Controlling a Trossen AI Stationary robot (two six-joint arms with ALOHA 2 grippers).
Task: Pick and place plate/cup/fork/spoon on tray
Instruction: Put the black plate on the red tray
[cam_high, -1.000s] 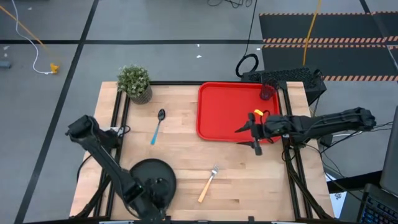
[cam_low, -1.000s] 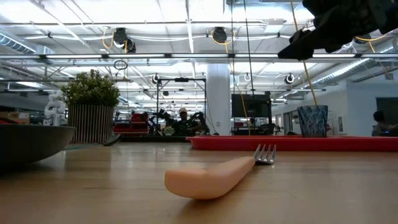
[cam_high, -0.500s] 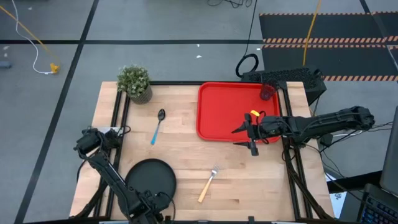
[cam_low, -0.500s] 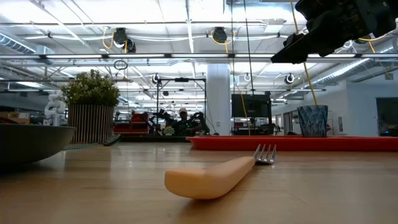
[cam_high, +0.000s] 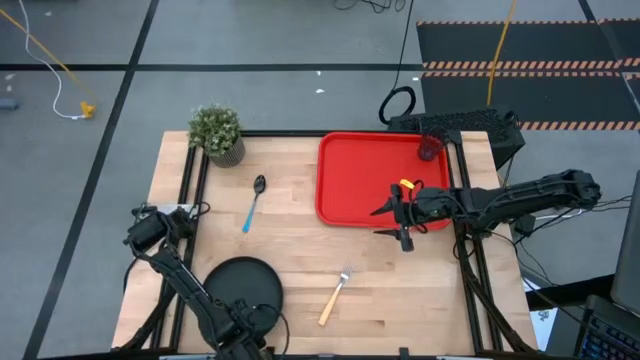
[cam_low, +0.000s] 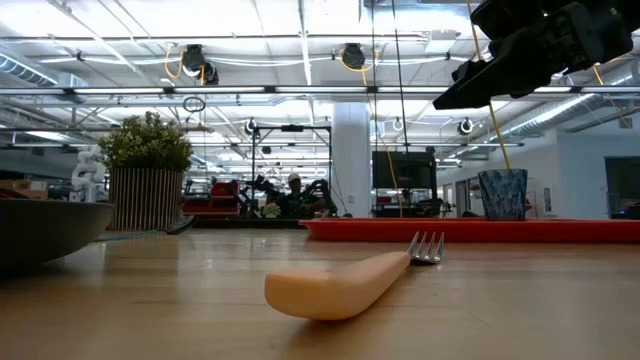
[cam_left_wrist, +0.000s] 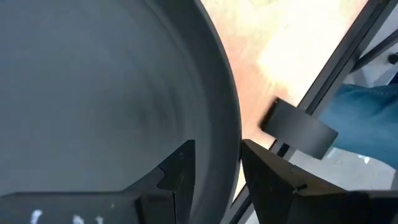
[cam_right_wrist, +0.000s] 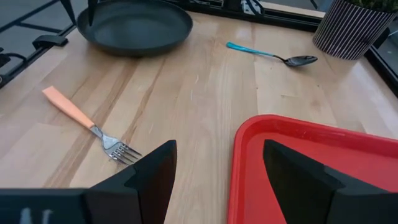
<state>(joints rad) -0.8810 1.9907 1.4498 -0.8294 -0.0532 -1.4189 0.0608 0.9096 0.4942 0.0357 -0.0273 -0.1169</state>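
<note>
The black plate (cam_high: 243, 283) lies flat on the table at the near left. My left gripper (cam_high: 243, 322) is low at the plate's near rim, its fingers partly apart with the rim between them (cam_left_wrist: 217, 155). My right gripper (cam_high: 381, 221) is open and empty, raised above the near edge of the red tray (cam_high: 365, 175). The dark cup (cam_high: 430, 148) stands in the tray's far right corner. The orange-handled fork (cam_high: 335, 296) and the blue-handled spoon (cam_high: 252, 203) lie on the bare wood. My left gripper has the plate's near rim (cam_left_wrist: 235, 149) between its two fingers, one finger (cam_left_wrist: 180, 177) inside the dish and one (cam_left_wrist: 277, 171) outside it. I cannot tell whether they touch it. The plate lies flat on the table.
A potted plant (cam_high: 217, 132) stands at the far left corner. Dark frame rails run along the table's left and right edges (cam_high: 190, 190). Bare wood lies between the plate, the fork and the tray (cam_right_wrist: 186, 81).
My left gripper has gone from above the plate toward the table's near edge and now sits at the plate's near rim. My right gripper has drifted a little toward the table's left. The plate, fork and spoon have stayed in place.
</note>
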